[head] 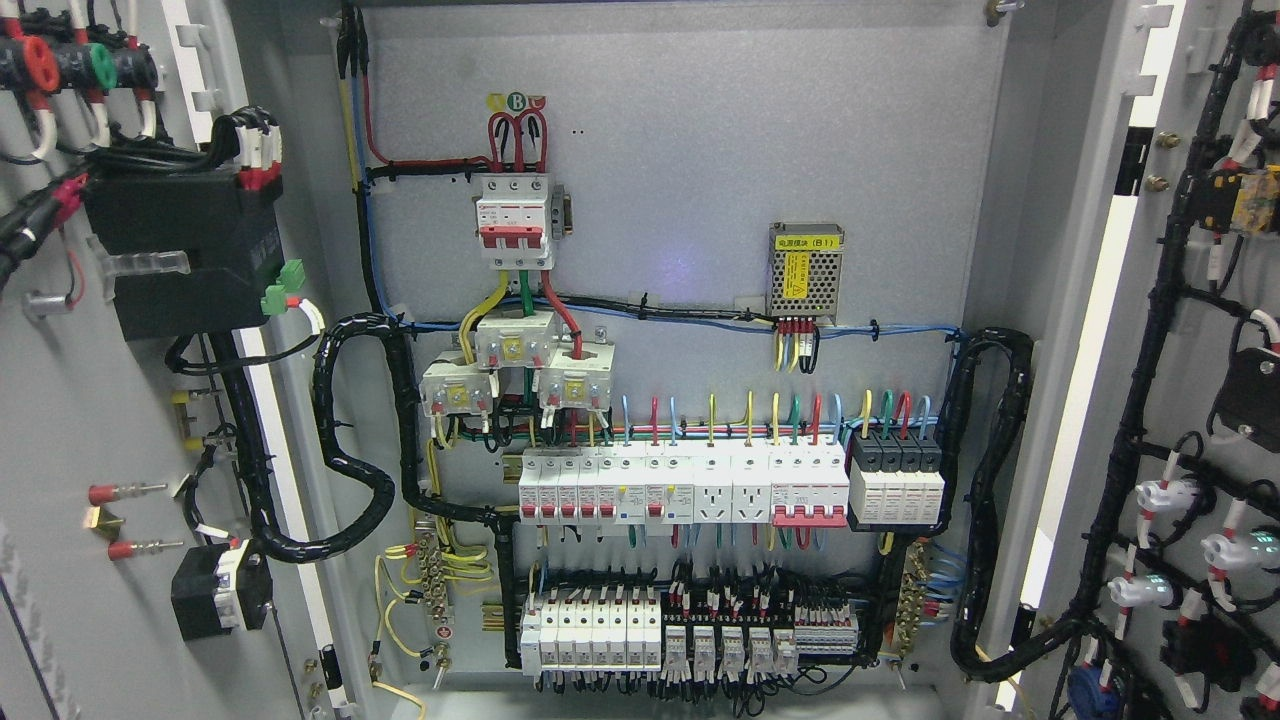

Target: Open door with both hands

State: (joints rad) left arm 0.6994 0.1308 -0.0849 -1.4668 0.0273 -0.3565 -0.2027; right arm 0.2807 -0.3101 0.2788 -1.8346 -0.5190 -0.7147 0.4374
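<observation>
- Both doors, the left door (60, 400) and the right door (1200, 350), stood swung wide.
- The grey backplate (700, 150) carried 1 red 3-pole breaker (513, 218) and a power supply (805, 270).
- Neither robot hand appeared, so their state could not be told.

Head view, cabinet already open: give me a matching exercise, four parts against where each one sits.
Things:
1. three-pole breaker with red toggles
2. mesh-cased power supply with yellow label
3. black box with green connectors
4. row of white indicator lamp backs

Places:
A. inside of the right door
B. back panel, upper middle
C. inside of the left door
D. back panel, right of centre, above the blue wire run

Pairs: 1-B, 2-D, 3-C, 4-A. No robot hand shows in this view.
</observation>
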